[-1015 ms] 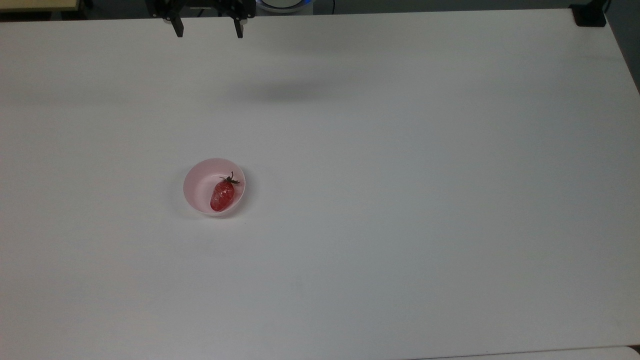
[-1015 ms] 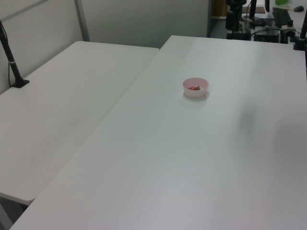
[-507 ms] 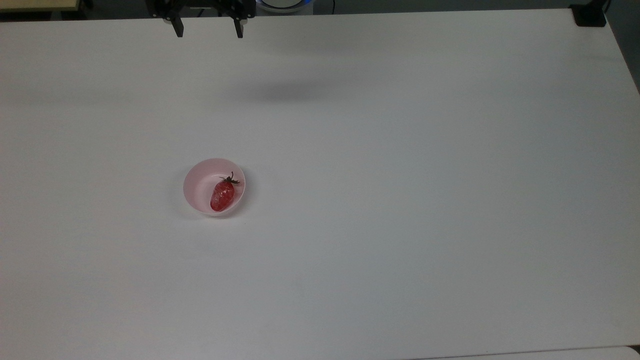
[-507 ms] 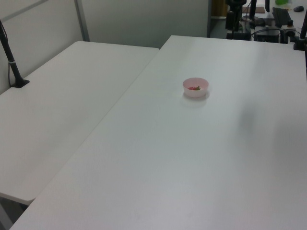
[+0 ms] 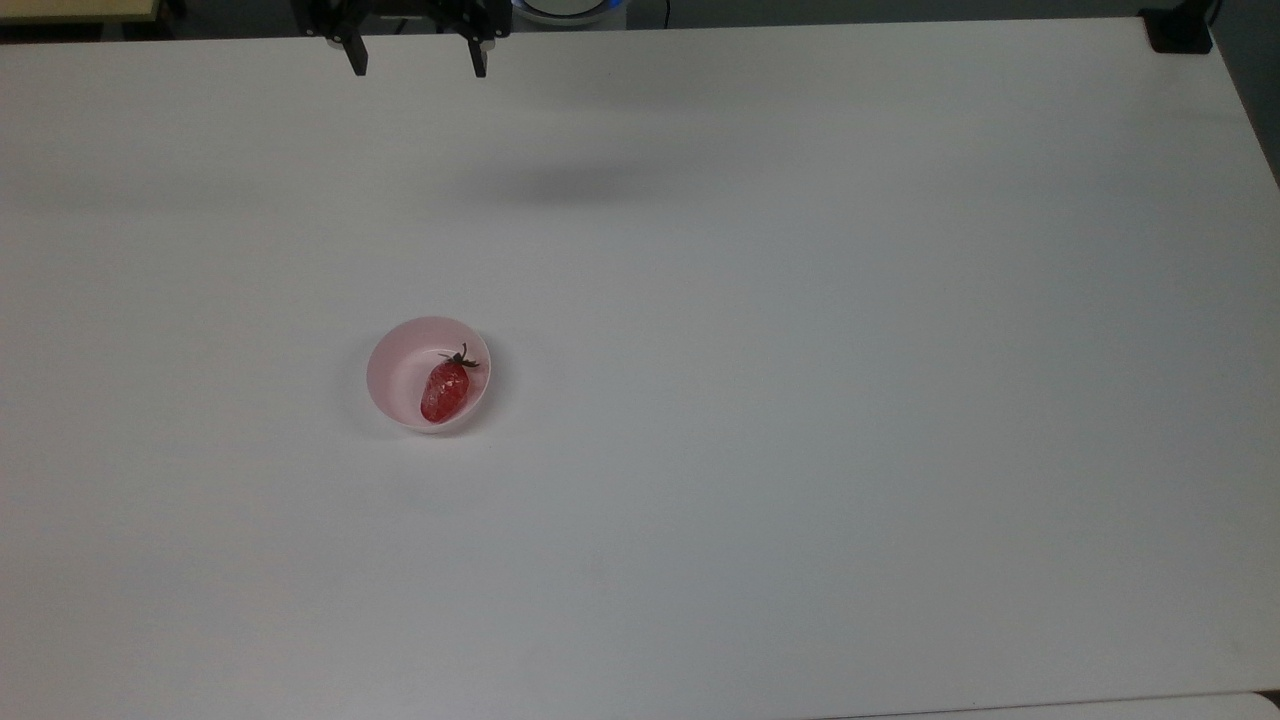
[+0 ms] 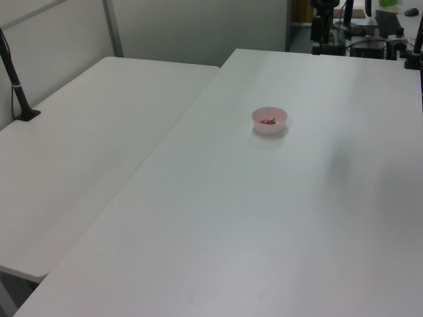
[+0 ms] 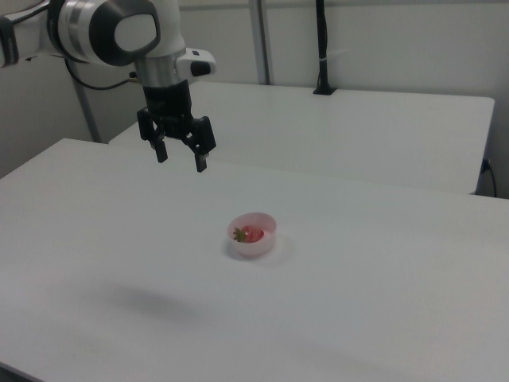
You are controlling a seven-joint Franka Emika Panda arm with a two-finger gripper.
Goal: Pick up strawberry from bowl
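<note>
A glossy red strawberry (image 5: 445, 390) with a dark green stem cap lies inside the pale pink bowl (image 5: 400, 350), toward the bowl's right side in the top view. The same bowl (image 6: 269, 125) stands mid-table in the left view, and the strawberry (image 7: 250, 234) shows red inside the bowl (image 7: 262, 245) in the right view. My gripper (image 5: 414, 63) hangs open at the top view's upper edge, far from the bowl. In the right view my gripper (image 7: 180, 158) hovers high above the table, left of and nearer the camera than the bowl, with nothing between its fingers.
The bowl stands on a wide white table (image 5: 800, 400). A second white table (image 6: 86, 145) adjoins it in the left view, with a black post (image 6: 16, 86) clamped on it. A black clamp (image 5: 1178, 30) sits at the top view's upper right corner.
</note>
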